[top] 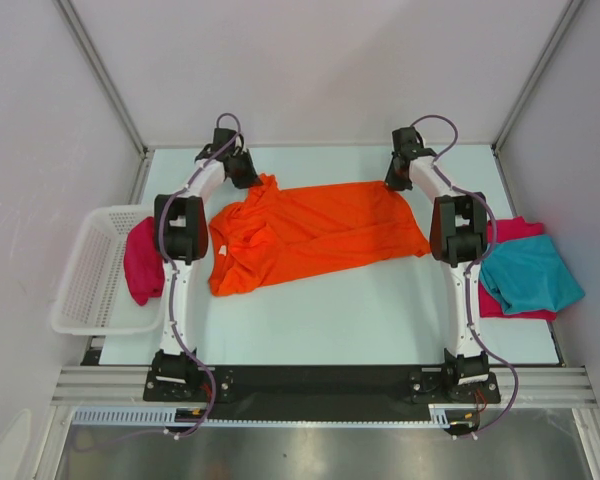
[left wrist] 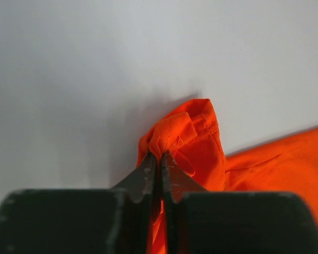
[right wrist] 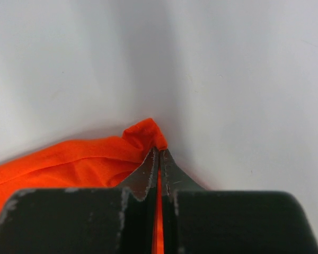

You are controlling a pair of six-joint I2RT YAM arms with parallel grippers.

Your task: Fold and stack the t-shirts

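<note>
Nearest us, arm bases (top: 180, 378) line the near edge of the pale table (top: 380, 320) between white walls (top: 330, 60), and we see the left gripper (left wrist: 159, 154) and right gripper (right wrist: 159, 151) stretched to its far edge, each pinching a far corner of the orange t-shirt (top: 320, 235) spread mid-table.

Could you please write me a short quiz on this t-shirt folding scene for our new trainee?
1. True or false: the left gripper and the right gripper are both shut on the bright orange cloth t-shirt.
2. What colour is the t-shirt lying on top of the pink-red cloth t-shirt on the right? A teal, B orange, C white.
3. Fill the gap: the crimson cloth t-shirt on the left lies at the right edge of a white mesh plastic ____.
Key: 1 true; 2 A, the teal cloth t-shirt; 3 basket.
</note>
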